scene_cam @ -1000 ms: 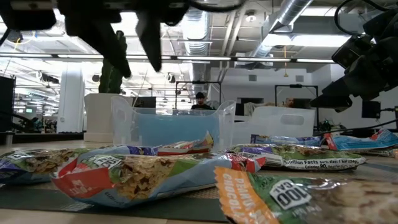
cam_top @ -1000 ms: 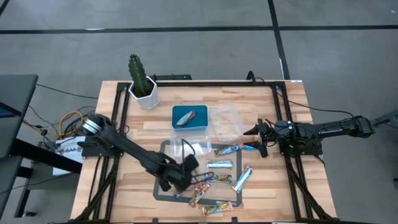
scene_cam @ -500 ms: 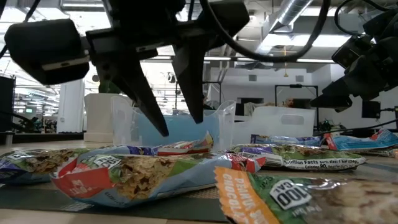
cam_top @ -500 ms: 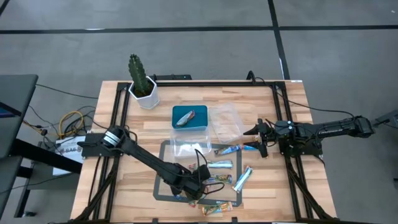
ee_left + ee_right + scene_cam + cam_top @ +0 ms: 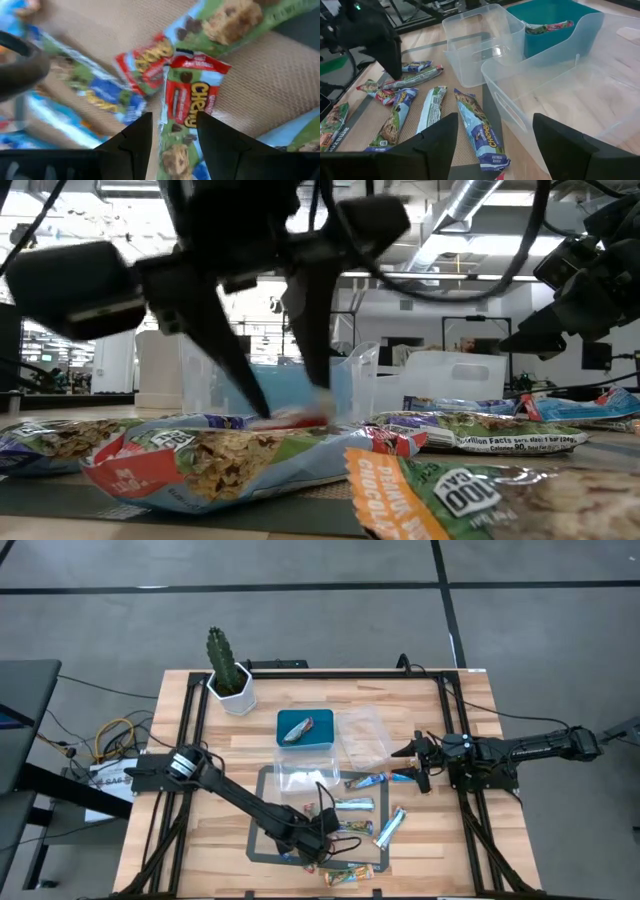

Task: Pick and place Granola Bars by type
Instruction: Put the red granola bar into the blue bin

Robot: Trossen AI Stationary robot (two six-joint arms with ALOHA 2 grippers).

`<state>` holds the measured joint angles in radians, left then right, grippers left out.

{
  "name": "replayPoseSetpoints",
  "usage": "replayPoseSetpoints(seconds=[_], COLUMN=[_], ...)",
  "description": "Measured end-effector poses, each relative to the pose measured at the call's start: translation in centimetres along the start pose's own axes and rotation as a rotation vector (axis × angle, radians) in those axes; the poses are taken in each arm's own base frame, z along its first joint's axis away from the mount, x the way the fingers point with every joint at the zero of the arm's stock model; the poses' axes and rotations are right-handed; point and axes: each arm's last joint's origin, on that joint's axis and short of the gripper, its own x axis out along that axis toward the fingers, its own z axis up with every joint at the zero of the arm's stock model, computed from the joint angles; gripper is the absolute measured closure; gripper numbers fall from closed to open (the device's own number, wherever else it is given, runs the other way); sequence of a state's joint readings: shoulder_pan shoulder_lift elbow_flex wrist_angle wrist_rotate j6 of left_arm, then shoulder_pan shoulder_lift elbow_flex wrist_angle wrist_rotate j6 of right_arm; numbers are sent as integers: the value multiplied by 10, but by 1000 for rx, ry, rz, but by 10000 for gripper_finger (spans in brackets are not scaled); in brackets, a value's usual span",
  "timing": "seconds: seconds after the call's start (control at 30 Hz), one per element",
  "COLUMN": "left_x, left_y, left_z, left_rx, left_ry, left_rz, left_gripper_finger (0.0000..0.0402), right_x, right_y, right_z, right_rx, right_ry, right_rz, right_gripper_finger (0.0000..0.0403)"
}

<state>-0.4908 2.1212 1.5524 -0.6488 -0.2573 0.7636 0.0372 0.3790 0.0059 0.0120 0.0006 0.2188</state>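
Observation:
Several granola bars in blue, silver-blue and red-green wrappers lie flat on a dark mat (image 5: 262,840) near the table's front edge. My left gripper (image 5: 322,830) is down among them, open. In the left wrist view its fingers stand on either side of a red-and-green bar (image 5: 190,100) that lies flat across other bars. One more bar (image 5: 296,728) lies inside the teal tray (image 5: 282,740). My right gripper (image 5: 412,762) waits open at the table's right side, above a blue bar (image 5: 480,127). My left gripper (image 5: 172,142) comes from above, pointing down, with its open fingers (image 5: 137,142) along the two long sides of the red-and-green bar's end (image 5: 177,135). The bar lies flat on the pile. I cannot tell whether the fingertips touch it.
Two clear plastic tubs (image 5: 365,735) (image 5: 295,780) stand behind the mat, beside the teal tray. A potted cactus (image 5: 232,690) stands at the far left corner. Bare wood shows on the table's left half. A person stands far off in the room behind (image 5: 322,340).
My left gripper has moved toward the table's right and near edges and come down onto the bars on the mat; its fingers now straddle the red-and-green bar. The right arm has kept still.

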Motion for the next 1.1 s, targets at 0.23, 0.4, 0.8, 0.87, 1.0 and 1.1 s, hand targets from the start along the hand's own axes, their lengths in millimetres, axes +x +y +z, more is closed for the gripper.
replayPoseSetpoints(seconds=[0.23, 0.4, 0.8, 0.87, 1.0, 1.1], left_x=[3, 4, -6, -6, 1, 4], left_y=[2, 1, 5, 5, 2, 0], left_z=[1, -1, -1, -1, -2, -3], left_rx=[27, 10, -12, -11, 5, 2], left_ry=[-18, -53, -24, -38, -54, -62], left_rz=[14, -56, -113, -125, -113, -104], left_gripper_finger=[254, 254, 261, 262, 262, 262], right_x=[0, 0, 0, 0, 0, 0], right_y=[0, 0, 0, 0, 0, 0], right_z=[0, 0, 0, 0, 0, 0], right_rx=[0, 0, 0, 0, 0, 0], right_ry=[1, 1, 2, 2, 3, 3], right_rz=[0, -1, -1, -1, -1, -1], right_gripper_finger=[154, 154, 154, 154, 154, 154])
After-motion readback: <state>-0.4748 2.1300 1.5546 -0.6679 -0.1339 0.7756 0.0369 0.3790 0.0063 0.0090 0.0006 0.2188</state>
